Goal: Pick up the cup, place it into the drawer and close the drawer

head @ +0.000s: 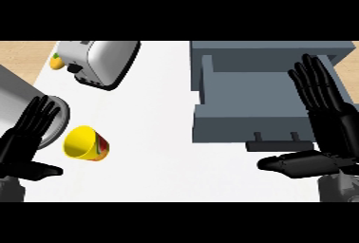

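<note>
Fingers straight and slightly fanned on both black hands, holding nothing. Left hand (24, 142) low at the left edge, just beside the cup (85, 143). Yellow cup standing upright on the white counter (161, 123), mouth up, nothing visible inside. Grey drawer (245, 97) pulled open at right, bare inside. Right hand (329, 133) over the drawer's right side. Toaster (101, 61) at upper left.

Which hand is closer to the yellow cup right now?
The left hand, open at the view's left beside the cup. The right hand is across by the open drawer.
</note>
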